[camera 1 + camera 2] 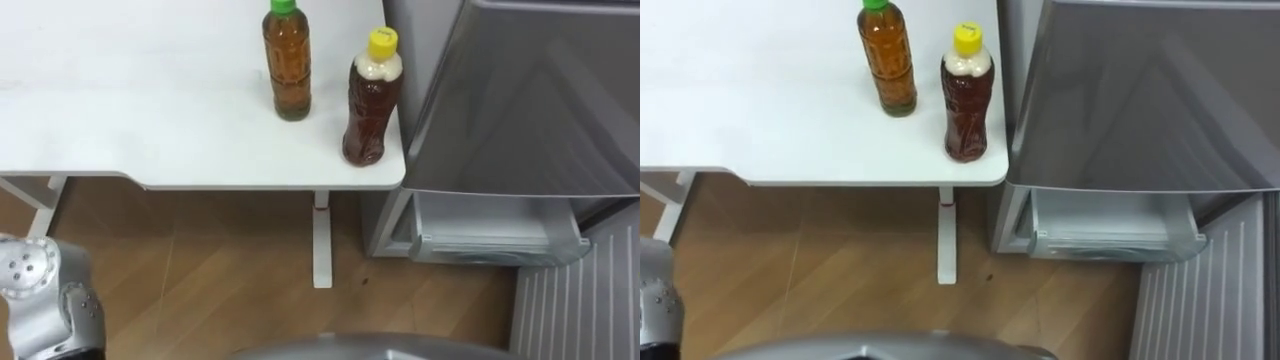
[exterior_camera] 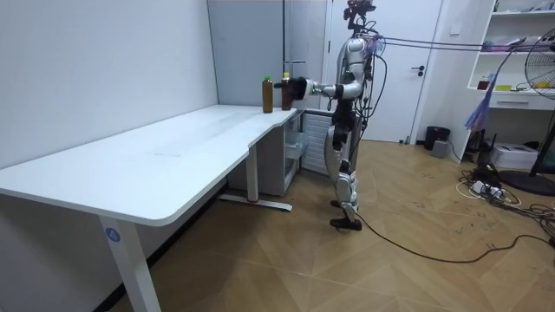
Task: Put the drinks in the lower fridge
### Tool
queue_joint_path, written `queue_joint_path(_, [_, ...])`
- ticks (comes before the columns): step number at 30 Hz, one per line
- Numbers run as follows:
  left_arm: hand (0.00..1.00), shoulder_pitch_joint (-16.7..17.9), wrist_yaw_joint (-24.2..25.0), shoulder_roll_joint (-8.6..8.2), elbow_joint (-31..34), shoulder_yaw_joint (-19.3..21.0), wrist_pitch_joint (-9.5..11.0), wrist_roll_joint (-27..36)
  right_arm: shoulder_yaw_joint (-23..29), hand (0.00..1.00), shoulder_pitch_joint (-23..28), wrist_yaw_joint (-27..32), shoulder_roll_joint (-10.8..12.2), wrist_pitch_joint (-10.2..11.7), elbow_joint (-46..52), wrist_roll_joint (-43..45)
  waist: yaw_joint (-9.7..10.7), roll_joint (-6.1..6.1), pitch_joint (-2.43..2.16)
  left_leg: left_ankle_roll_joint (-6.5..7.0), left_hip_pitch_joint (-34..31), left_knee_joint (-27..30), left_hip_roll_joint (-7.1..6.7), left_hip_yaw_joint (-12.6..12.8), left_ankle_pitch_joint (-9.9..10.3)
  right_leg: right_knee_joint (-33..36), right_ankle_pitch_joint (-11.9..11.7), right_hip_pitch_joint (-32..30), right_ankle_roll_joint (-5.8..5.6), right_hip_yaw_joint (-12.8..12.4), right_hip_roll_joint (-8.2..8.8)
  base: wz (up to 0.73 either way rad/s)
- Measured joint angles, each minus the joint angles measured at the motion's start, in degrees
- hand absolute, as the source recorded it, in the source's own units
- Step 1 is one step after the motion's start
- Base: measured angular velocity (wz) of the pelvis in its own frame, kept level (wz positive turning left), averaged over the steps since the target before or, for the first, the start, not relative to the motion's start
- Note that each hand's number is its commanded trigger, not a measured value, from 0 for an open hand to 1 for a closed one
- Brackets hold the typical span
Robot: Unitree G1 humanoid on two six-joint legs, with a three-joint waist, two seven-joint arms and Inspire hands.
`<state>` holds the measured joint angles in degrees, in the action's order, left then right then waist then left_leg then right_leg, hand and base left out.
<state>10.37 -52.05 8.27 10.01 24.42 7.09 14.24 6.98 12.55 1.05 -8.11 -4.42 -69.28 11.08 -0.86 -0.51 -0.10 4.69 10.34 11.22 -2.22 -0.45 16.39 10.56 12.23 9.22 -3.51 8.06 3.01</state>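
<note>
Standing upright at the end of the white table [image 1: 150,120], just beside the grey fridge [image 1: 530,100], your robot looked down on both drinks. You had the green-capped bottle [image 1: 287,65] and the yellow-capped bottle [image 1: 373,105] upright on the tabletop, near the corner by the fridge, close together but apart. The yellow-capped one stood nearer the table's edge and nearer the fridge. Both stood free in the eye views, outside the fridge. In the room view your robot's left hand [image 2: 300,88] was held out level at bottle height and overlapped the yellow-capped bottle from that angle. Whether it was open or closed I could not tell you. The fridge's upper front was shut. Beneath it the lower part stood open, with a pale drawer [image 1: 490,235] showing. A ribbed grey panel [image 1: 575,300] lay at the lower right, beside the wooden floor [image 1: 200,270].
</note>
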Motion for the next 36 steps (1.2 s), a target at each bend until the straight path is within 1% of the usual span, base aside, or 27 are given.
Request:
queue_joint_path(2, [0.0, -1.24, 1.41, 0.63, 5.74, -0.51, 0.07, -3.2, 0.03, 0.0, 0.04, -0.03, -0.03, 0.57, -0.23, -0.35, 0.51, 0.05, 0.09, 0.0, -0.22, 0.13, -0.02, -0.02, 0.0, -0.11, -0.01, 0.0, 0.01, -0.07, 0.02, 0.0])
queue_joint_path(3, [0.0, -1.48, 1.94, 0.79, 6.61, -0.57, 0.16, -4.3, 0.02, 0.0, 0.0, -0.04, -0.03, 0.73, -0.37, -0.35, 0.54, 0.03, 0.1, 0.0, -0.24, 0.13, -0.02, -0.01, 0.0, -0.11, -0.01, 0.01, 0.01, -0.06, 0.02, -0.05])
queue_joint_path(5, [0.0, -2.26, 4.52, 1.37, 9.94, -1.78, 0.28, -7.03, -0.05, 0.0, -0.17, -0.62, -0.18, 1.25, -2.02, -0.57, 0.71, -0.07, 0.11, 0.0, -0.46, 0.13, -0.01, -0.01, 0.0, -0.17, -0.01, 0.04, 0.01, -0.08, 0.0, -0.02])
queue_joint_path(7, [0.0, -2.42, 6.9, 1.41, 13.22, -2.72, 0.29, -7.19, -0.11, 0.0, -0.3, -1.25, -0.28, 1.31, -2.95, -0.45, 1.07, -0.01, 0.15, 0.0, -0.58, 0.15, -0.02, -0.02, 0.0, -0.37, -0.02, 0.06, 0.03, -0.16, 0.0, 0.0])
queue_joint_path(9, [0.0, -2.92, 9.2, 1.9, 15.36, -3.89, 0.3, -7.2, -0.5, 0.0, -0.65, -2.01, -0.26, 1.3, -4.39, -0.5, 1.13, -0.06, 0.18, 0.0, -0.73, 0.17, -0.07, -0.05, 0.0, -0.96, -0.11, 0.23, 0.18, -0.11, 0.0, 0.0])
queue_joint_path(10, [0.0, -3.9, 11.13, 1.97, 16.12, -4.52, 0.3, -7.23, -0.87, 0.0, -0.81, -2.98, -0.24, 1.16, -5.1, -0.48, 1.13, -0.21, 0.4, -0.01, -0.74, 0.18, -0.06, -0.05, 0.0, -0.93, -0.12, 0.23, 0.19, -0.06, 0.0, 0.0])
queue_joint_path(11, [0.0, -4.64, 12.99, 1.97, 16.74, -5.13, 0.29, -7.57, -1.07, 0.0, -0.71, -3.9, -0.13, 1.2, -5.27, 0.05, 1.32, -0.36, 0.53, -0.01, -0.84, 0.21, -0.07, -0.16, 0.0, -0.94, -0.13, 0.22, 0.2, 0.02, 0.0, 0.03])
queue_joint_path(12, [0.0, -4.64, 13.96, 1.97, 17.41, -5.51, 0.3, -7.61, -1.21, 0.0, -0.67, -4.33, -0.09, 1.24, -5.22, 0.47, 1.62, -0.41, 0.57, -0.01, -0.9, 0.21, -0.06, -0.17, 0.0, -0.92, -0.13, 0.15, 0.2, 0.03, 0.0, 0.0])
queue_joint_path(13, [0.0, -4.72, 15.7, 1.97, 18.68, -6.78, 0.3, -7.61, -1.32, 0.0, -0.72, -5.36, -0.09, 1.22, -5.19, 0.66, 2.19, -0.55, 0.6, -0.01, -1.08, 0.2, -0.05, -0.15, 0.0, -0.88, -0.16, -0.1, 0.24, -0.05, -0.05, 0.0])
queue_joint_path(14, [0.0, -5.68, 17.69, 1.97, 19.27, -8.39, 0.3, -7.61, -1.42, 0.0, -0.74, -6.1, -0.09, 1.16, -5.01, 0.73, 2.33, -0.68, 0.83, -0.01, -1.16, 0.16, -0.04, -0.13, 0.0, -0.87, -0.2, -0.19, 0.28, -0.08, -0.07, 0.0])
queue_joint_path(16, [0.0, -7.03, 20.76, 2.01, 19.28, -10.66, 0.3, -7.61, -1.43, 0.0, -1.23, -7.04, -0.12, 0.95, -4.96, 0.75, 2.78, -0.82, 1.01, -0.01, -1.19, 0.0, -0.02, -0.13, 0.0, -0.83, -0.21, -0.26, 0.3, -0.09, -0.11, 0.0])
queue_joint_path(18, [0.0, -7.39, 23.83, 2.01, 19.27, -12.93, 0.27, -7.6, -1.79, 0.0, -1.48, -7.76, -0.18, 0.67, -4.94, 0.77, 3.5, -0.9, 0.93, -0.01, -1.14, -0.11, 0.04, -0.04, 0.0, -0.83, -0.22, -0.29, 0.3, -0.18, -0.16, -0.03])
queue_joint_path(19, [0.0, -7.39, 25.77, 2.01, 19.27, -14.46, 0.22, -7.6, -2.07, 0.0, -2.0, -8.15, -0.32, 0.68, -4.89, 0.84, 3.66, -0.91, 0.83, -0.01, -1.12, -0.04, 0.05, 0.09, 0.0, -0.84, -0.22, -0.35, 0.3, -0.42, -0.19, -0.08])
queue_joint_path(20, [0.0, -7.39, 27.57, 2.02, 19.28, -16.1, 0.13, -7.6, -2.6, 0.0, -2.29, -8.36, -0.59, 0.72, -4.95, 0.98, 3.7, -1.09, 0.84, -0.01, -1.17, 0.08, 0.03, 0.16, 0.0, -0.85, -0.22, -0.45, 0.3, -0.72, -0.19, -0.09])
queue_joint_path(21, [0.0, -7.4, 28.44, 2.02, 19.28, -16.95, 0.06, -7.6, -2.84, 0.0, -2.4, -8.37, -0.72, 0.72, -5.01, 0.98, 3.79, -1.15, 0.82, -0.01, -1.22, 0.17, 0.01, 0.17, 0.0, -0.86, -0.22, -0.48, 0.3, -0.71, -0.16, -0.04])
queue_joint_path(23, [0.0, -7.74, 32.15, 2.03, 19.27, -20.33, -0.38, -7.6, -3.8, 0.0, -3.09, -8.35, -0.9, 0.81, -5.02, 1.0, 3.96, -1.09, 0.83, -0.02, -1.14, 0.25, 0.03, 0.15, -0.02, -0.85, -0.21, -0.4, 0.3, -0.63, -0.13, 0.0])
queue_joint_path(24, [0.0, -7.81, 33.23, 2.03, 19.27, -20.98, -0.5, -7.6, -4.07, 0.0, -3.55, -8.34, -0.91, 0.84, -5.15, 1.09, 4.06, -1.0, 0.85, -0.03, -1.12, 0.26, 0.04, 0.13, -0.03, -0.85, -0.21, -0.39, 0.3, -0.63, -0.14, 0.0])
queue_joint_path(26, [0.0, -8.01, 37.29, 2.02, 19.26, -22.99, -1.0, -7.52, -5.51, 0.0, -4.91, -8.22, -1.05, 1.23, -6.32, 2.5, 4.64, -0.57, 1.06, -0.04, -1.06, 0.24, 0.1, 0.19, -0.03, -0.83, -0.21, -0.41, 0.3, -0.81, -0.18, 0.0])
queue_joint_path(27, [0.0, -8.05, 38.28, 2.02, 19.27, -23.28, -1.1, -7.49, -5.82, 0.0, -5.22, -8.22, -1.1, 1.24, -6.29, 2.82, 4.63, -0.57, 1.05, -0.05, -1.12, 0.24, 0.12, 0.23, -0.03, -0.82, -0.21, -0.47, 0.3, -0.88, -0.19, 0.0])
queue_joint_path(28, [0.0, -8.24, 40.13, 2.02, 19.28, -23.71, -1.59, -7.36, -5.84, 0.0, -5.72, -8.22, -1.12, 1.21, -6.35, 3.0, 4.9, -0.48, 1.04, -0.05, -1.25, 0.23, 0.13, 0.3, -0.03, -0.81, -0.21, -0.66, 0.3, -0.94, -0.2, 0.0])
queue_joint_path(29, [0.0, -8.51, 41.75, 2.02, 19.28, -23.81, -2.21, -7.13, -5.84, 0.0, -5.74, -8.23, -1.13, 1.2, -6.33, 2.99, 4.99, -0.32, 0.93, -0.05, -1.65, 0.25, 0.18, 0.38, -0.04, -0.79, -0.21, -1.04, 0.3, -0.98, -0.22, 0.0])
queue_joint_path(30, [0.0, -8.75, 42.47, 2.02, 19.28, -23.85, -2.47, -6.95, -5.84, 0.0, -5.79, -8.24, -1.13, 1.2, -6.33, 2.9, 5.03, -0.51, 0.78, -0.06, -1.8, 0.26, 0.2, 0.4, -0.04, -0.8, -0.22, -1.18, 0.3, -0.94, -0.24, 0.0])
queue_joint_path(32, [0.0, -10.4, 44.7, 2.01, 19.28, -24.74, -3.61, -6.93, -5.88, 0.0, -6.02, -8.23, -1.13, 1.05, -6.33, 2.82, 5.03, -0.13, 0.71, -0.12, -2.25, 0.25, 0.25, 0.47, -0.07, -0.79, -0.23, -1.69, 0.33, -0.91, -0.28, 0.0])
queue_joint_path(35, [0.0, -11.38, 47.16, 2.03, 19.29, -25.11, -4.61, -6.7, -6.03, 0.0, -6.98, -8.06, -1.26, 0.63, -6.52, 2.96, 5.36, 0.17, 0.39, -0.15, -2.61, 0.37, 0.37, 0.8, -0.09, -0.86, -0.37, -1.98, 0.55, -0.89, -0.37, -0.05])
queue_joint_path(36, [0.0, -11.57, 47.61, 2.03, 19.29, -25.2, -4.74, -6.07, -6.09, 0.0, -7.02, -8.05, -1.31, 0.64, -6.58, 2.97, 5.43, 0.18, 0.36, -0.15, -2.65, 0.43, 0.37, 0.82, -0.09, -0.88, -0.38, -1.98, 0.56, -0.88, -0.37, 0.0])
